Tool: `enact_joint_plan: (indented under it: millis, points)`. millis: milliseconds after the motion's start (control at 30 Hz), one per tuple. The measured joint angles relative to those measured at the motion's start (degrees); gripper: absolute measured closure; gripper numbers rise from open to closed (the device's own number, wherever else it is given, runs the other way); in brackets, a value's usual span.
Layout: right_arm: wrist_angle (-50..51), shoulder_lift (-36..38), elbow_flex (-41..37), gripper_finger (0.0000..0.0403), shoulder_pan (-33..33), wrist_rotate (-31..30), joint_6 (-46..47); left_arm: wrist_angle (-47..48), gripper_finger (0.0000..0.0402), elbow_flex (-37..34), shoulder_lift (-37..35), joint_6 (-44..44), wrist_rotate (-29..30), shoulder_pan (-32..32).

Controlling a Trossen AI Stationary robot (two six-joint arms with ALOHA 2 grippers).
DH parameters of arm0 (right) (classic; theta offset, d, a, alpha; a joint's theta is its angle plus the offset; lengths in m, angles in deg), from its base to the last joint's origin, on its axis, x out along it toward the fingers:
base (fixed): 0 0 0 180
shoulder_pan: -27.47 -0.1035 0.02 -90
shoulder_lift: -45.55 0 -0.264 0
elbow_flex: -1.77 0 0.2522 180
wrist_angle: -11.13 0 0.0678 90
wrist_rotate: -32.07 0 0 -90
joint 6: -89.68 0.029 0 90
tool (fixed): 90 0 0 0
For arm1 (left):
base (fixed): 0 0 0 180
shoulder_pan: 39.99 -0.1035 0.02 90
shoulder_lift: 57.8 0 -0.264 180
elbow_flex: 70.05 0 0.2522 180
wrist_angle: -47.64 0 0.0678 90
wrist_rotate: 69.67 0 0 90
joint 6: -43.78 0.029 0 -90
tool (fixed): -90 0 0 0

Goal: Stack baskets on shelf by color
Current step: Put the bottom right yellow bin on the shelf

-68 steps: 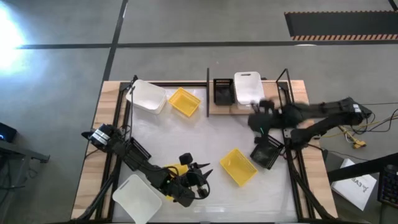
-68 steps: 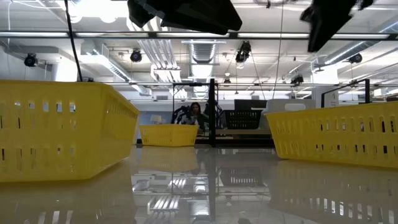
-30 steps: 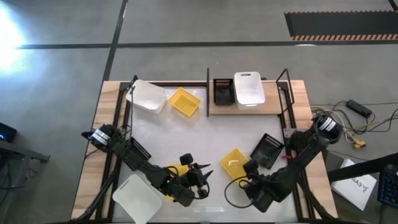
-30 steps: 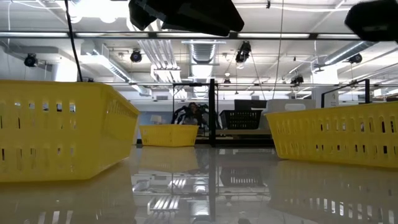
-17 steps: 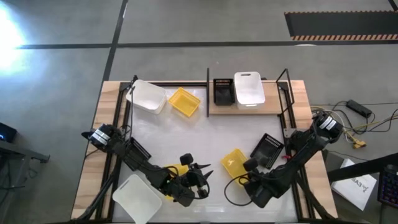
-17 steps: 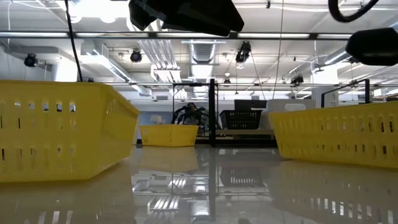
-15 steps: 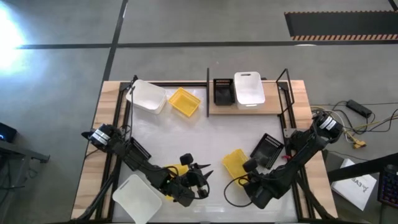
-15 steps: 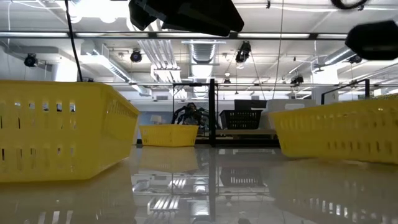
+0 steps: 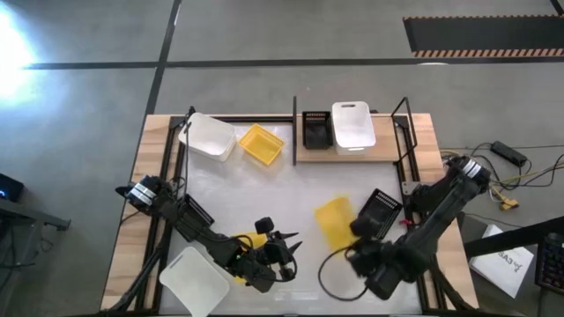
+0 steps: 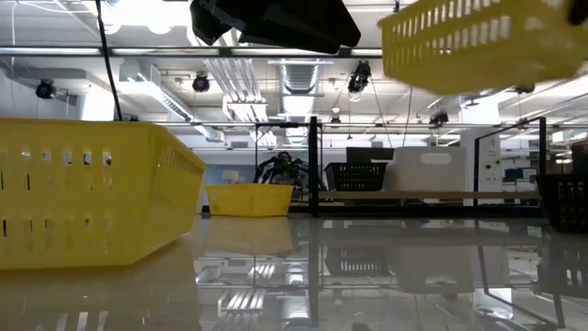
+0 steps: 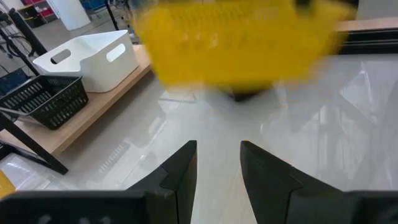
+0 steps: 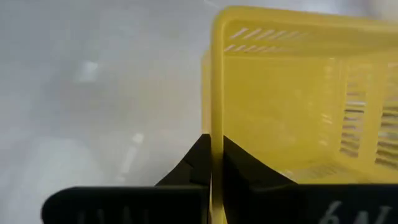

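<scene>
A yellow basket hangs above the table's near right part, high in the low view. My right gripper is shut on it. My left gripper stands open near the front edge, with nothing between its fingers. Under its arm rests another yellow basket. The shelf at the far edge carries a black basket and a white basket, both resting on their bases. My right gripper pinches one wall of the yellow basket just below its rim, one finger inside the basket and one outside. The fingers come at the basket's near right end. The basket is lifted clear of the table, its open top up, and it is slightly tilted.
A black basket lies on the table right of the lifted one. A white basket sits at the near left. At the far left stand a white basket and a yellow basket. Black upright rods frame the shelf.
My right gripper has taken hold of the yellow basket, tipped it up from the table and lifted it clear. The basket has gone up and a little toward the far edge.
</scene>
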State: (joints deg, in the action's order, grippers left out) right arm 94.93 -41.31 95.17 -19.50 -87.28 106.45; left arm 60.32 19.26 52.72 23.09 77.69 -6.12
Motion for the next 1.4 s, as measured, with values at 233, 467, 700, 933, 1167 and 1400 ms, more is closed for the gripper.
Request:
enact_joint_plan:
  millis: [233,467,700,933,1167,1400]
  points:
    - [19.0,9.5,0.0,0.0394,10.2,-5.5,6.2,0.0,0.0295,-0.1,0.0,0.0,0.0,0.0]
    - [20.1,18.3,-1.4,0.0394,31.4,-3.3,-3.6,-0.2,0.0295,-0.1,0.0,0.0,-0.1,0.0]
    - [20.0,18.7,-1.4,0.0394,51.5,-0.1,-23.3,-0.2,0.0295,-0.2,0.0,0.0,-0.1,0.0]
    - [19.9,15.2,-1.4,0.0394,66.4,1.9,-36.6,-0.3,0.0295,-0.2,0.0,0.0,-0.1,0.0]
    - [19.9,13.9,-1.9,0.0394,77.2,1.8,-43.7,-0.2,0.0295,-0.3,0.0,0.0,-0.1,0.0]
    - [19.9,13.9,-6.6,0.0394,83.1,1.9,-50.2,-0.2,0.0295,-0.3,0.0,0.0,-0.1,0.0]
